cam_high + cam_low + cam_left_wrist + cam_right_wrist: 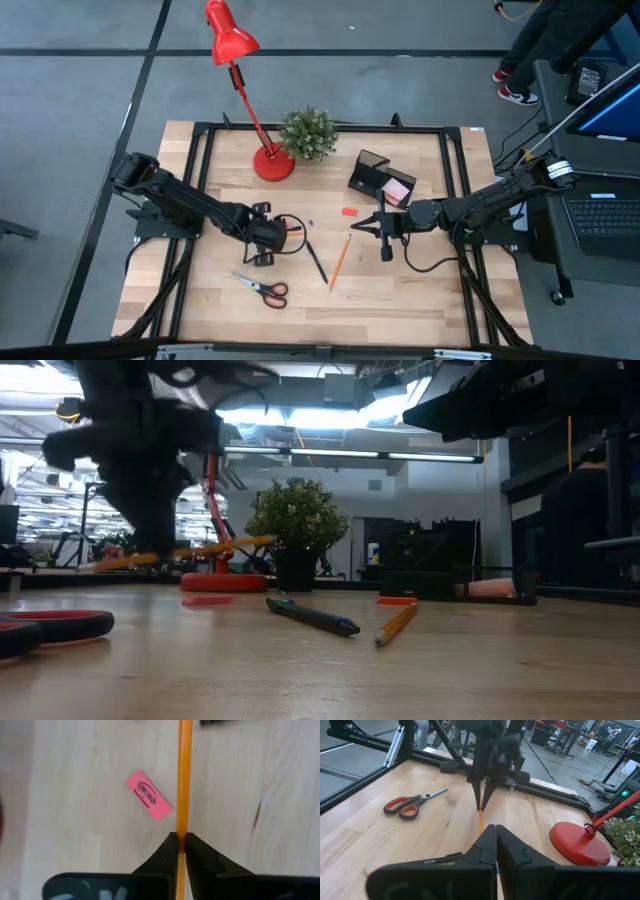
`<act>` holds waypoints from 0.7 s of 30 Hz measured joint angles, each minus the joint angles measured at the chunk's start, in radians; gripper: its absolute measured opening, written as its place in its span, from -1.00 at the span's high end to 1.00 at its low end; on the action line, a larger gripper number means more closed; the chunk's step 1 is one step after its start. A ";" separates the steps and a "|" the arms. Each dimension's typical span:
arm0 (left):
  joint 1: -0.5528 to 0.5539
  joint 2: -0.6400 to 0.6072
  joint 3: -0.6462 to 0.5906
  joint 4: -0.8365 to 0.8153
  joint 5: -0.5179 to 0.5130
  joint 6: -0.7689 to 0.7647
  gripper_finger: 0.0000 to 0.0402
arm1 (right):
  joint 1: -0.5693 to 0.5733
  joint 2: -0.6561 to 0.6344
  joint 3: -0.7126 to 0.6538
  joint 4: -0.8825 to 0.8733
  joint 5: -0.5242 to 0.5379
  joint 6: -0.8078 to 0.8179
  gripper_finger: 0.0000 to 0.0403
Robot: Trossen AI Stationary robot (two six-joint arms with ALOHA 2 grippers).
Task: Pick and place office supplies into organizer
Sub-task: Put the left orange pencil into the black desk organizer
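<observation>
On the bench (400,300), the organizer (381,180) sat right of the lamp base (273,164) and plant (307,133). An eraser (349,211), pen (316,260) and pencil (339,262) lay before them, scissors (262,288) nearest the front.

A pale wooden table (400,290) is sitting inside a black metal frame (320,128) on a grey floor (80,90) crossed by dark lines. A red desk lamp (240,60) and a small green plant (307,133) are standing at its far edge. A laptop (605,215) is lying open on a stand to one side, and a person's red shoes (512,88) are showing nearby. Long ceiling lights (350,455) are glowing over what is possibly a workshop.
</observation>
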 joint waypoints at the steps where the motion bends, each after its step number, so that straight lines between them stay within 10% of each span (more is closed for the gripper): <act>1: 0.000 -0.012 0.000 0.000 -0.011 0.000 0.90 | 0.000 0.000 0.000 0.000 0.000 0.000 0.98; 21: 0.000 -0.210 0.002 0.309 -0.179 0.278 0.90 | 0.000 0.000 0.000 0.054 0.000 0.000 0.98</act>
